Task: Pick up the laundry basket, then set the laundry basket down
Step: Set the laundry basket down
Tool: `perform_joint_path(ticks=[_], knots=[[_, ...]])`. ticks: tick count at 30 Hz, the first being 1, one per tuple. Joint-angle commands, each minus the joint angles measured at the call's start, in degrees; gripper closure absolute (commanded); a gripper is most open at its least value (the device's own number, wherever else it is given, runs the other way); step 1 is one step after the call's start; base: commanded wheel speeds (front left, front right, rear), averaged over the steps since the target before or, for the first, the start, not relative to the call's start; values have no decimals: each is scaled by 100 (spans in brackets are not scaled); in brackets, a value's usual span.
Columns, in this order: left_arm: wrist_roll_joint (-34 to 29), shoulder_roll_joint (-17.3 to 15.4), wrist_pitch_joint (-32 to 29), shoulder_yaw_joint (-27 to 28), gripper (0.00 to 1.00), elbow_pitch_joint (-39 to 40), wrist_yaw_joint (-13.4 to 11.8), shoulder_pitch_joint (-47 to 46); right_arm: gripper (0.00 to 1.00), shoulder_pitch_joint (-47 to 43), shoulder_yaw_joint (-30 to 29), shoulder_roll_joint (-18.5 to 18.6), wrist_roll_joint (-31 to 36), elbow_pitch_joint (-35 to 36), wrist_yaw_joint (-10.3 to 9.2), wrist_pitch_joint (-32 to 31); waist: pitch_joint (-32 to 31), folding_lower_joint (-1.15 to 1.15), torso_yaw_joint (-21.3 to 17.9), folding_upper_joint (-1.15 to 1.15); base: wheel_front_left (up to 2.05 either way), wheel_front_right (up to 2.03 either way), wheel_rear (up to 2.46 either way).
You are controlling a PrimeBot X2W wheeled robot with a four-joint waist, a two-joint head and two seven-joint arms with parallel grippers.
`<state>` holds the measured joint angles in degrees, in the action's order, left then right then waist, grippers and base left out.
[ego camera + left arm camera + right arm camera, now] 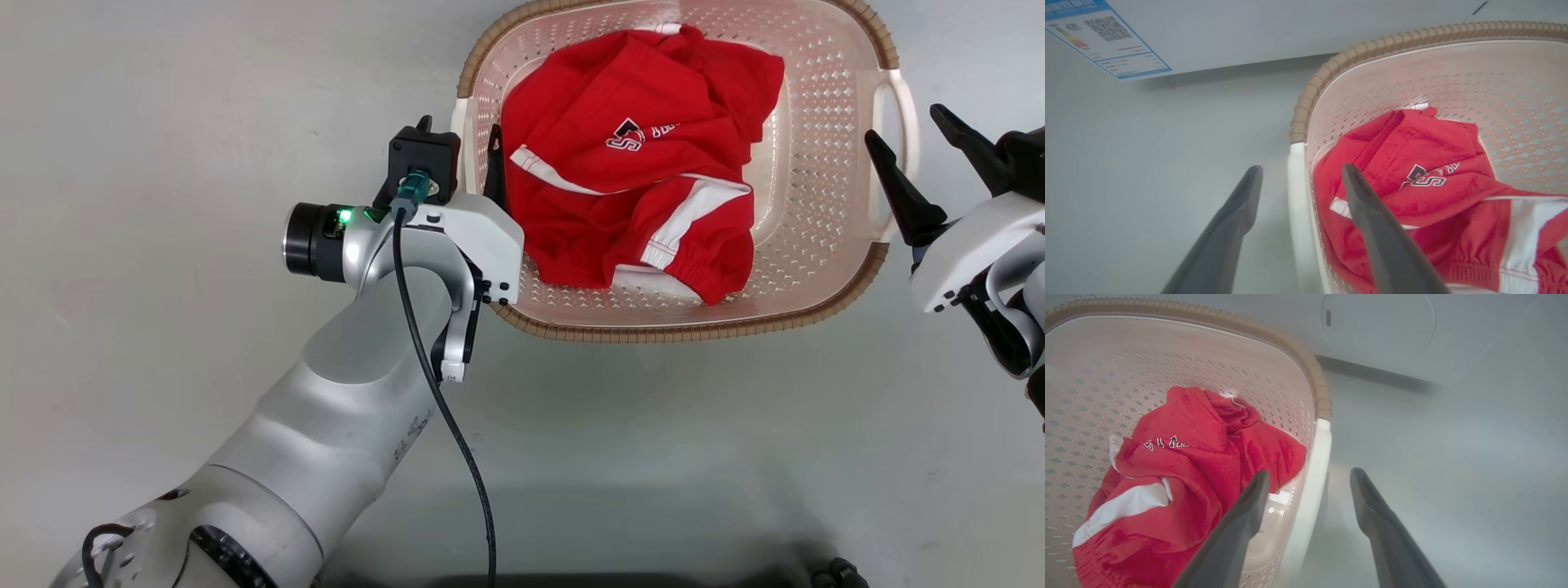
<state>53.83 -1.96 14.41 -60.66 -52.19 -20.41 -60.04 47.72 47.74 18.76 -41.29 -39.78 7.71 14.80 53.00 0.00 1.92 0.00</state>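
Note:
The pale pink perforated laundry basket [678,331] with a brown woven rim sits on the grey floor at the top middle of the head view. A crumpled red garment [637,188] with white stripes lies inside. My left gripper [459,126] is open and straddles the white left handle [1298,196], one finger outside and the other inside over the garment [1412,171]. My right gripper [902,122] is open too. It straddles the white right handle [1316,465], with one finger inside the basket [1314,375] and one outside.
A white appliance stands just beyond the basket, with an energy label [1106,36] and a round panel [1378,322] on its front. Bare grey floor [163,163] lies to both sides. A black cable [457,441] runs along my left forearm.

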Motion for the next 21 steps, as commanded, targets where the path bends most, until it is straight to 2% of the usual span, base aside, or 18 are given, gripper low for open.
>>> perform_joint_path(ticks=[1,5,10,21], knots=[[-69,-92,59,105,0,101,-4,172,0,-373,23,92,42,49,-22,19,-75,0,4,0,0,0,0],[-154,-92,59,186,0,183,12,227,0,-386,-97,116,87,48,-22,19,-264,0,7,0,0,0,0],[-325,-92,59,364,0,300,14,339,0,-452,-541,153,227,33,-22,19,-602,0,30,0,0,0,0],[-1059,-92,59,1151,0,524,24,815,0,-655,-1563,109,857,197,-22,19,-1706,0,61,0,0,0,0]])
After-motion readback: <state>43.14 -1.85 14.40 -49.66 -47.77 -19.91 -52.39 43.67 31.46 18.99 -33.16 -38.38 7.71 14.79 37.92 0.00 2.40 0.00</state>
